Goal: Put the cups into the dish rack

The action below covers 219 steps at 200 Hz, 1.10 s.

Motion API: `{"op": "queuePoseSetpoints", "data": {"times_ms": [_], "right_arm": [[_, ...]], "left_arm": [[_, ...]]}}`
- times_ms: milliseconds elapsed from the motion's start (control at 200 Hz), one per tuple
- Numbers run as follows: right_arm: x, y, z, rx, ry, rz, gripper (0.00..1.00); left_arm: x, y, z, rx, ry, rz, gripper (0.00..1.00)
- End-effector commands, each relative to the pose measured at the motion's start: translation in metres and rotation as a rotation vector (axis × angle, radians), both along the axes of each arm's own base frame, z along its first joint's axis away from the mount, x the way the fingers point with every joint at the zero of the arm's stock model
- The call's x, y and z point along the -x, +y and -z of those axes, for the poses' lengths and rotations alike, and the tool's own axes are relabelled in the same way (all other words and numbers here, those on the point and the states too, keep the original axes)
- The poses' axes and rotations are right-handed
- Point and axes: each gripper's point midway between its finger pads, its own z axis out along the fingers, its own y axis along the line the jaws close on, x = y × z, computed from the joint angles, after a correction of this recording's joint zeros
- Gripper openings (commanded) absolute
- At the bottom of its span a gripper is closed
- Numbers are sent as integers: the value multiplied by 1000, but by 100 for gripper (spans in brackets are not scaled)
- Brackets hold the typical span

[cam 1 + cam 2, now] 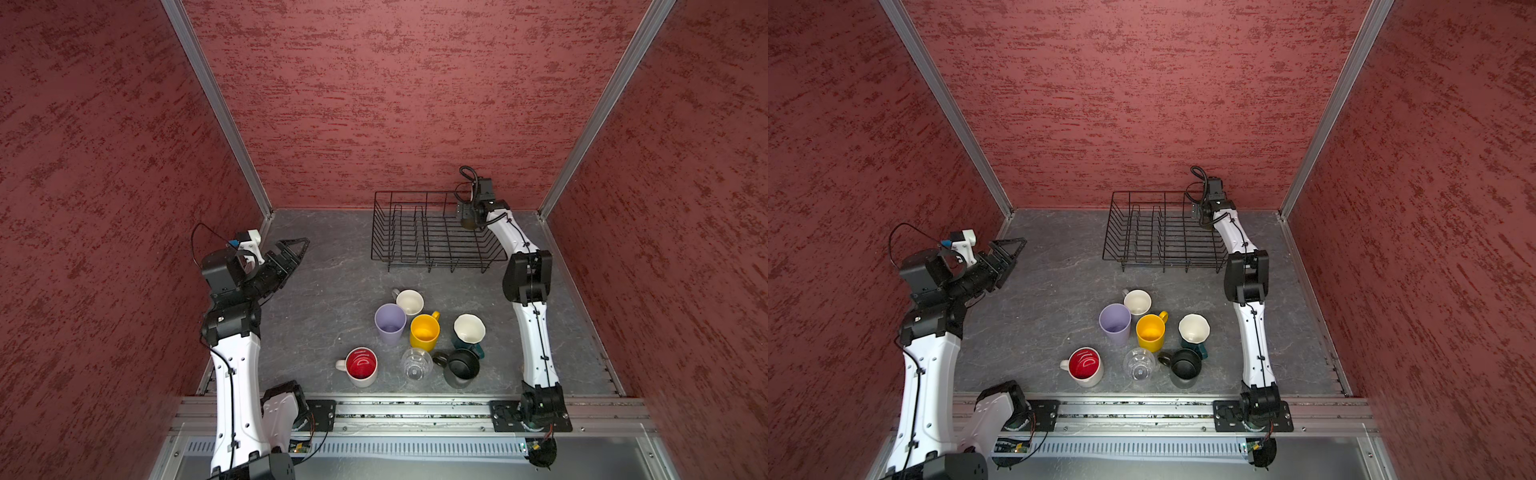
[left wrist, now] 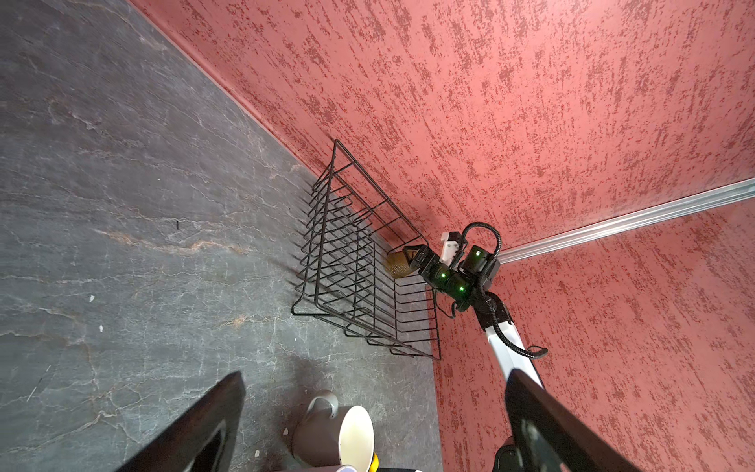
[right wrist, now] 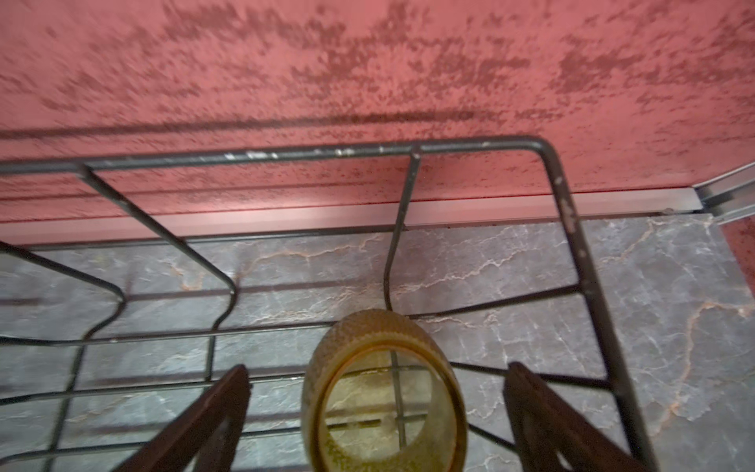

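Now seven cups [image 1: 424, 331] outside rack [image 1: 432, 235], one glass [image 3: 384, 392] inside; left end effector [image 1: 300, 244], right end effector [image 3: 378, 367] apart.

**A:** What colour are the walls [image 1: 374, 104]?

**B:** Dusty red, flecked with darker maroon streaks. The table [image 1: 324, 299] is grey, marbled with pale and rust-coloured veins.

**A:** And the dish rack [image 1: 415, 192]?

**B:** Black wire, chipped pale in spots. The amber glass [image 3: 369, 329] has a fine dotted pattern.

**A:** The other cups?

**B:** A lilac tumbler [image 1: 390, 324], a yellow mug [image 1: 424, 330], a black mug [image 1: 460, 368] and a clear glass [image 1: 416, 363]. The grey mug [image 1: 409, 302] is cream inside, the teal mug [image 1: 469, 328] white inside, and the white mug [image 1: 361, 365] red inside.

**A:** The robot arms [image 1: 235, 365]?

**B:** White shells with black joints.
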Motion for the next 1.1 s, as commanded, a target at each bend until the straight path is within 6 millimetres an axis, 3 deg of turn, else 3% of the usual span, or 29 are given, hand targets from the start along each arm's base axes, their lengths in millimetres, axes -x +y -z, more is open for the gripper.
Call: {"op": "queuePoseSetpoints", "data": {"times_ms": [0, 205, 426, 561, 686, 781, 1092], "right_arm": [[4, 4, -94, -64, -154, -15, 99], [30, 25, -159, -203, -220, -67, 99], [67, 55, -199, -272, -259, -157, 99], [94, 70, -206, -301, -255, -212, 99], [121, 77, -212, -342, -271, -242, 99], [141, 80, -217, -380, -294, -252, 99], [189, 85, -206, -448, -280, -269, 99]], "left_arm": [[9, 2, 18, -5, 63, -22, 100], [30, -7, 62, 39, 263, -13, 97], [55, -40, 98, -41, 410, 61, 91], [76, -56, 121, -197, 538, 124, 83], [98, -58, 141, -344, 668, 156, 75], [107, -66, 144, -410, 687, 200, 73], [127, -92, 159, -562, 742, 334, 63]]}}
